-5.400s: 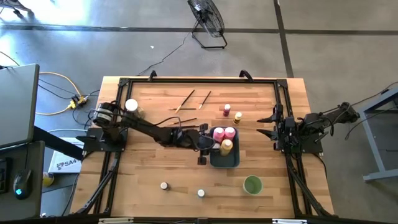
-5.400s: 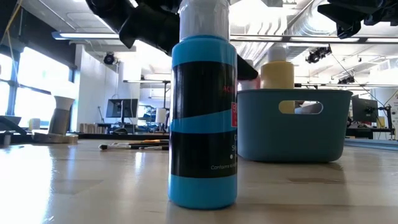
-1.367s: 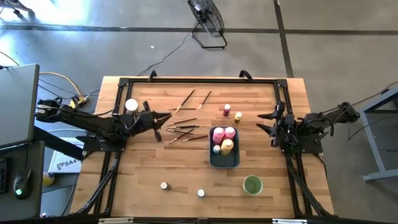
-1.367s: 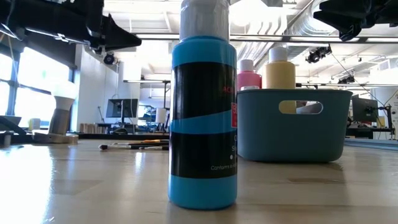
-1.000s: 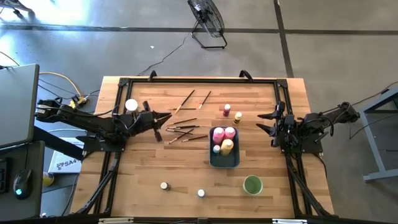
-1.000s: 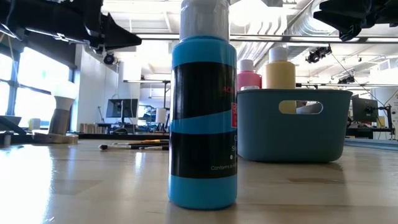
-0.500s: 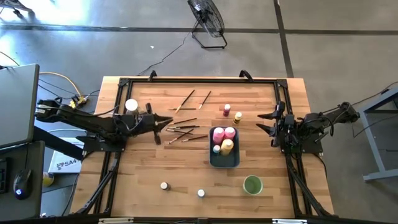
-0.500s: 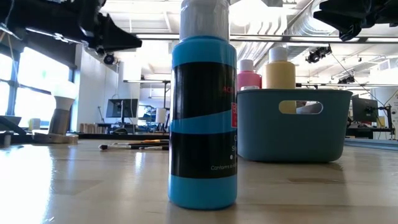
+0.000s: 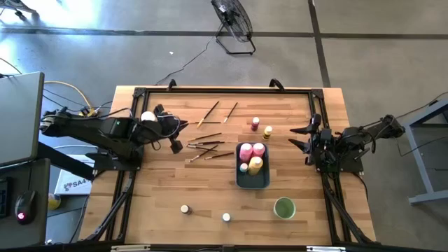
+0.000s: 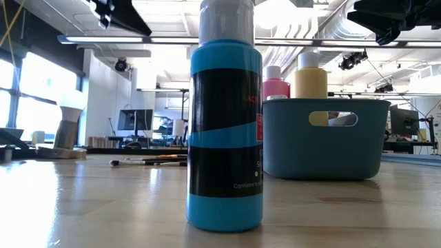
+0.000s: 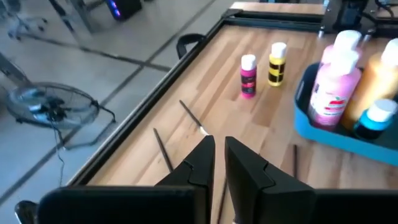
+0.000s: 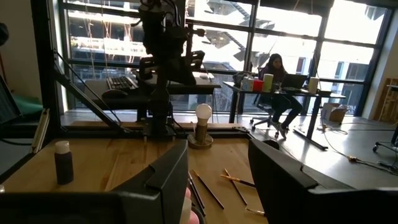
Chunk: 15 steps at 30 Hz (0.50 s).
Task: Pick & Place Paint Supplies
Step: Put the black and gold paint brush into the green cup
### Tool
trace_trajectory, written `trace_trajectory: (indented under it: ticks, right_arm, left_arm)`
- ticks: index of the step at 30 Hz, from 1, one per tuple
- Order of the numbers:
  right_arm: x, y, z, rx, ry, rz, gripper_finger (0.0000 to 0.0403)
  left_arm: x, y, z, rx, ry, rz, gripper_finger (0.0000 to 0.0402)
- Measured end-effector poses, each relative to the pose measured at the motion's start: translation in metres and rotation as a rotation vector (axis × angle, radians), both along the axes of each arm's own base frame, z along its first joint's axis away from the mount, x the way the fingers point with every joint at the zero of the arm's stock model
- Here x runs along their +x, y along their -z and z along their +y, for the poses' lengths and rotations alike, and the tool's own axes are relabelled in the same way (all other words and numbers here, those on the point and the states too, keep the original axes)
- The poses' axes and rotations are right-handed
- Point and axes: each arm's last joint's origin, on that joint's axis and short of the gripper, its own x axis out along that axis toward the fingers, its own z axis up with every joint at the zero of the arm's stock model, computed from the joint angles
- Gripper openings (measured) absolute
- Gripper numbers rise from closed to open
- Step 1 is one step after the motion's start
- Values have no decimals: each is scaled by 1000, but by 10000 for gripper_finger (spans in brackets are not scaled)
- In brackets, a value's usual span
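Left claw (image 9: 183, 124): raised over the left rear part of the worktop (image 9: 154, 203), fingers nearly pressed together with a slim gap, nothing pinched. Right claw (image 9: 299, 137): parked at the right edge, fingers spread, empty.

Tray (image 9: 264, 183), mid-worktop: holds two pink bottles (image 9: 246, 151), one yellow bottle (image 9: 255, 165), one small blue-capped bottle (image 9: 243, 168).

Brushes (image 9: 204, 145): loose cluster on the wood between the left claw and the tray; two more (image 9: 208, 112) nearer the rear edge.

Small pink bottle (image 9: 255, 124) and small yellow bottle (image 9: 267, 131): upright, side by side, behind the tray.

Two small pale-capped jars (image 9: 185, 208): front of the worktop, well apart from either claw; the blue-bodied one (image 10: 224, 131) fills the low view.

Green cup (image 9: 284, 208): front right, apart from the tray.

Hazards, judged:
- Brushes thin, flat against the wood, lying close together; likely to roll, scatter, or come up two at once; fingertips may scrape the worktop on a low approach
- Near-closed fingers must widen before descent, otherwise a shove instead of a pinch
- Tray already crowded; a further bottle set down carelessly may tip those standing inside
- Small upright bottles light and narrow; a glancing touch could topple one against its neighbour
- Front jars far from the left claw; awkward reach
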Motion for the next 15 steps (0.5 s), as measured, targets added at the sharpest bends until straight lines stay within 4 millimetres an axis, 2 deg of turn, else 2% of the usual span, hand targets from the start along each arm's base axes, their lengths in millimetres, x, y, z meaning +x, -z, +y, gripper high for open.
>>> trace_trajectory:
  ticks: [4, 6, 10, 15]
  right_arm:
    - [0, 0, 0, 0, 0, 0, 162]
    - [0, 0, 0, 0, 0, -1, 162]
    - [0, 0, 0, 0, -1, 0, 162]
    - [0, 0, 0, 0, 0, 0, 162]
  left_arm:
    - [3, -12, 5, -30, -12, 52, 35]
    - [6, -9, 12, -70, -2, 106, 35]
    - [16, 1, 36, -123, -26, 192, 35]
    - [25, 9, 71, -238, 36, 201, 35]
